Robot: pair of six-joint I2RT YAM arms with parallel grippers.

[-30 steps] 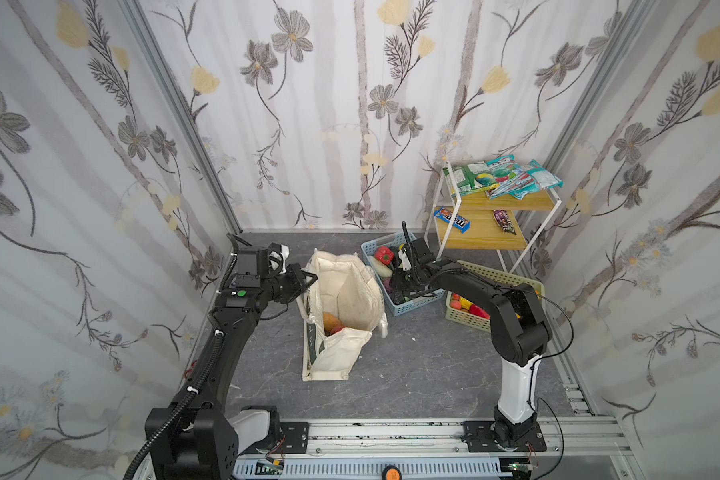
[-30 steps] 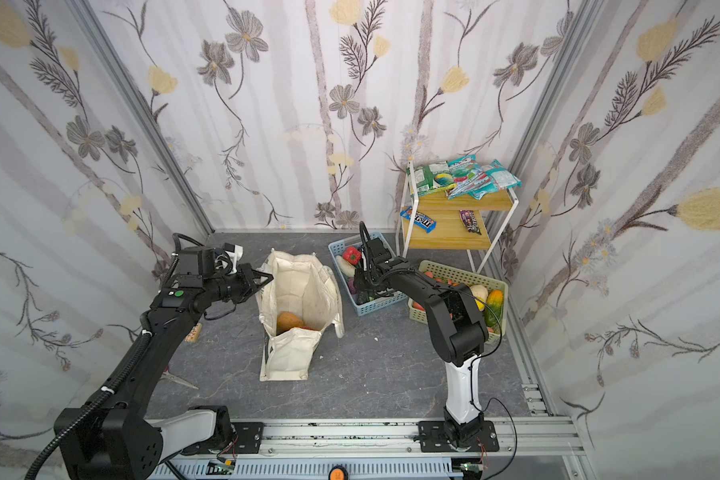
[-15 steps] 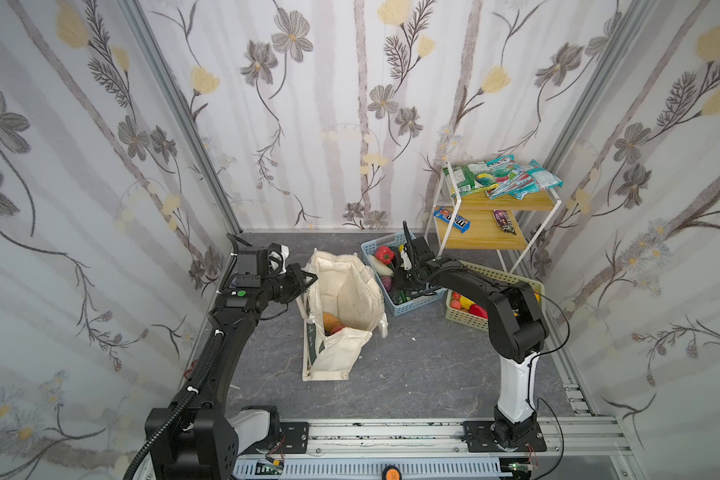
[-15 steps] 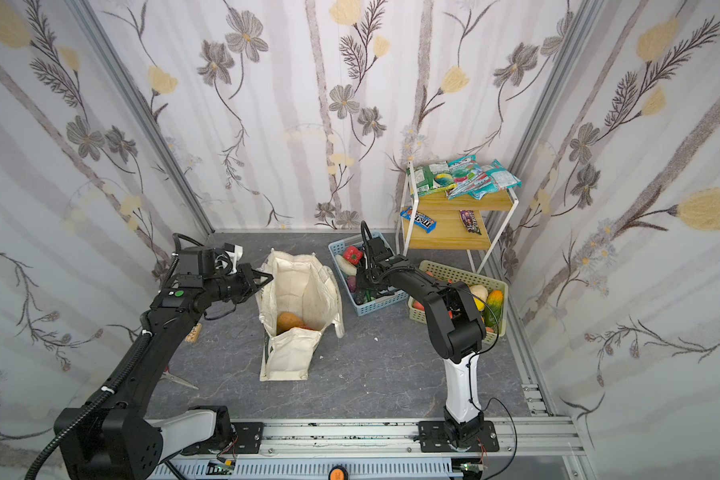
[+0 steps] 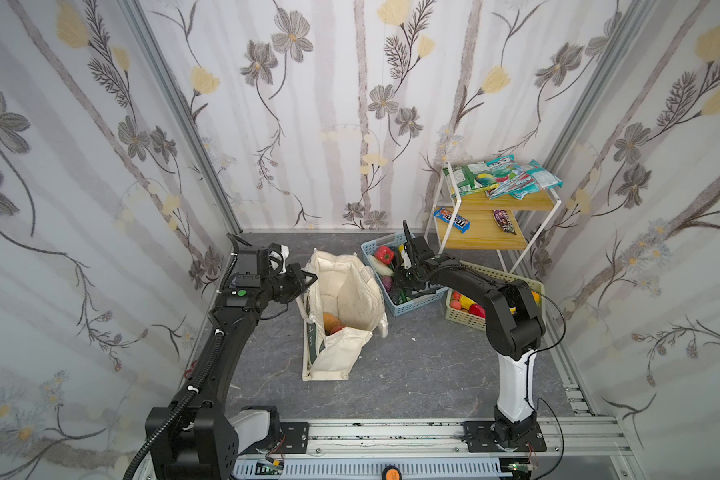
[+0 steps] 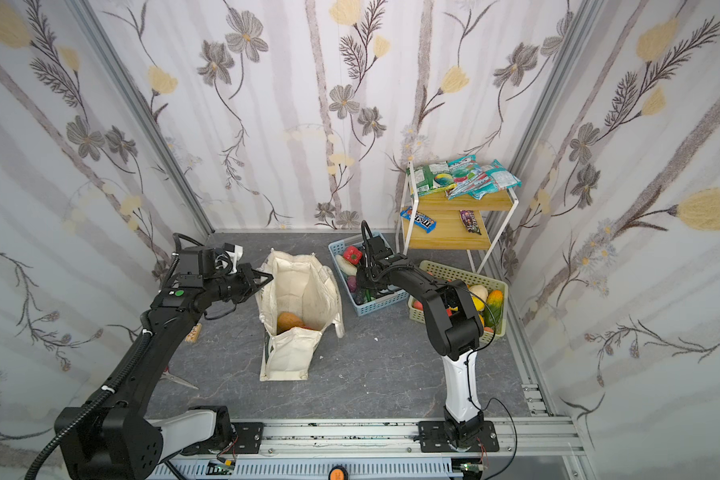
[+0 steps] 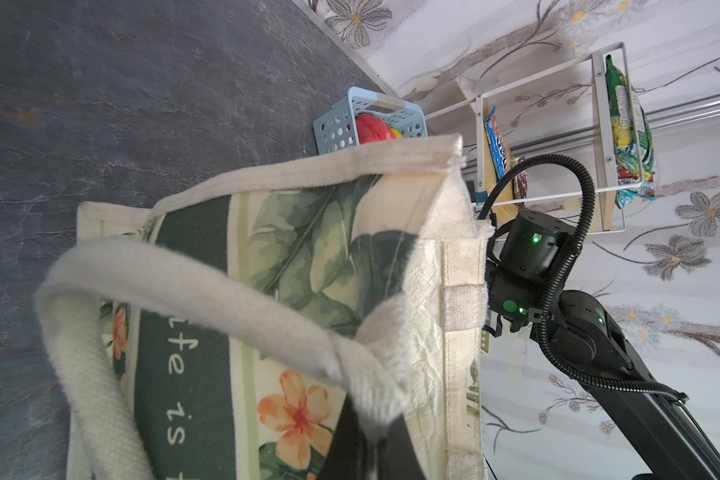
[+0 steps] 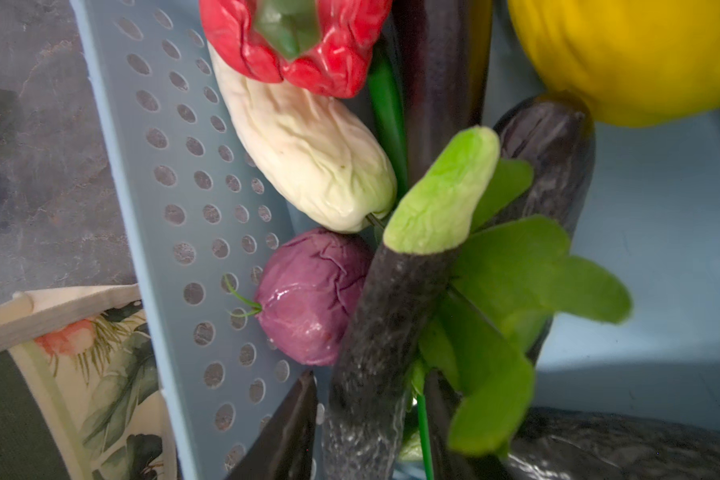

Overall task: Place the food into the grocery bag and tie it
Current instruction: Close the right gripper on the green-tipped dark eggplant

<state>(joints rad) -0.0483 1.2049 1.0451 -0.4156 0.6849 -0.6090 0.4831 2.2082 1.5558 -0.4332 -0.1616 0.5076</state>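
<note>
Grey stone-pattern floor (image 5: 412, 374), with floral walls on three sides.

Both top views: the grocery bag (image 5: 344, 286) stood left of centre with its mouth open upward. The mouth's long axis ran from the rail (image 5: 391, 432) toward the back wall. A brown toy (image 5: 330, 321) lay at the bag's bottom. At the bag's left rim was the left gripper (image 5: 306, 279). Down inside the light blue basket (image 5: 418, 300) was the right gripper (image 5: 404, 286). That basket sat just beside the bag's right side, with the pale yellow basket (image 5: 468, 322) just beyond it and the shelf rack (image 5: 487, 239) behind. Bare floor lay open between bag and rail. Scissors (image 6: 177, 379) showed in a top view only where the left arm did not cover them.

Left wrist view: the fingers were together, clamped on the bag's cream rim at a handle's root. The handle (image 7: 163, 270) looped free. The dark green band (image 7: 184, 332) read "life is", legible only here. A red pepper (image 7: 371, 129) showed over the blue basket's rim.

Right wrist view: a dark green vegetable (image 8: 391, 324) ran lengthwise out from between the fingers (image 8: 285, 424), its pale green end pointing away from them. The fingers stood part-way apart on either side of it but were not yet gripping it. One finger was mostly hidden by green leaves. A white vegetable (image 8: 308, 166) and a purple toy (image 8: 308, 299) lay against the basket's perforated wall.
</note>
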